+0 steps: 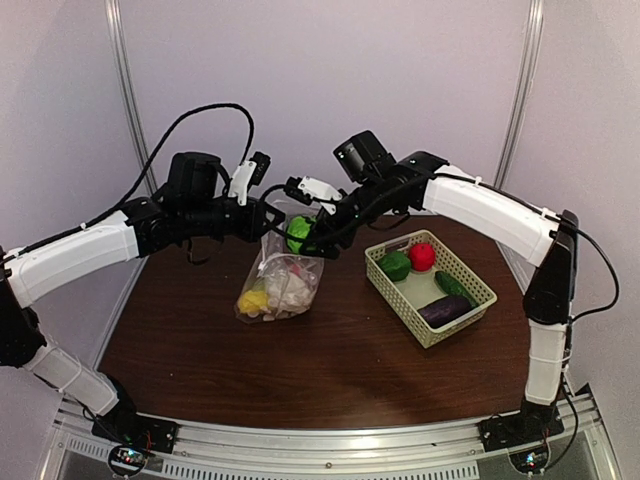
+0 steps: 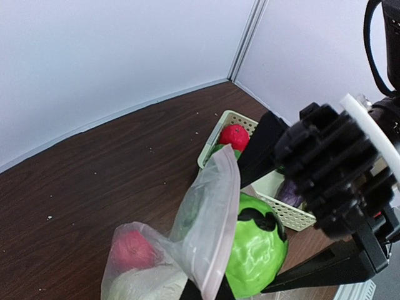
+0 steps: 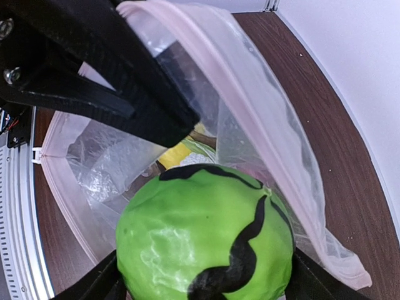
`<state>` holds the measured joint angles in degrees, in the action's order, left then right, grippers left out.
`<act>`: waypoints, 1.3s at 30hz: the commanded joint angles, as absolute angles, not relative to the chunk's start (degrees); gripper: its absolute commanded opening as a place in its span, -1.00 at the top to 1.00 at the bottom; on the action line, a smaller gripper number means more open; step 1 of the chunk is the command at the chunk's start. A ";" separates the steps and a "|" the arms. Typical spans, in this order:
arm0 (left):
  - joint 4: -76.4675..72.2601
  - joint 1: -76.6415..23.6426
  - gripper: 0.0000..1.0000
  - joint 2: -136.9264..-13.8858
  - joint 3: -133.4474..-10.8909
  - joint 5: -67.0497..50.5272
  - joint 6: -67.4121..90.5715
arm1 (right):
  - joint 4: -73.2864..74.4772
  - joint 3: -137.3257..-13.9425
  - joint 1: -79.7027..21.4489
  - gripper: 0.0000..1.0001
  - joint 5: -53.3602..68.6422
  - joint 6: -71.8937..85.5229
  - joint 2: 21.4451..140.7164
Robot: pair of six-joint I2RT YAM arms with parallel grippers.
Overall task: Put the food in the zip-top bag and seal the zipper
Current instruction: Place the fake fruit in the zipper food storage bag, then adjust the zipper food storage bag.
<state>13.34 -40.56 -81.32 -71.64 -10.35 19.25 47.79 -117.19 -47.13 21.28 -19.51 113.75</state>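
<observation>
Right wrist: right tool (image 3: 206, 278) releases glossy green ball (image 3: 200, 231); left tool (image 1: 268, 218) pinches crinkly clear bag (image 3: 275, 119).

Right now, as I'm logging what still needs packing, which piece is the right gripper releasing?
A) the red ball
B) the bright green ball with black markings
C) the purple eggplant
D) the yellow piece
B: the right gripper is releasing the green ball at the mouth of the zip-top bag, while the red ball and eggplant lie in the basket and the yellow piece is already bagged.
</observation>
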 commanded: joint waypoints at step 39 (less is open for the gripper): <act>15.43 -38.89 1.00 -81.54 -76.52 -10.47 15.55 | 53.65 -113.82 -53.53 1.00 11.62 -49.94 106.69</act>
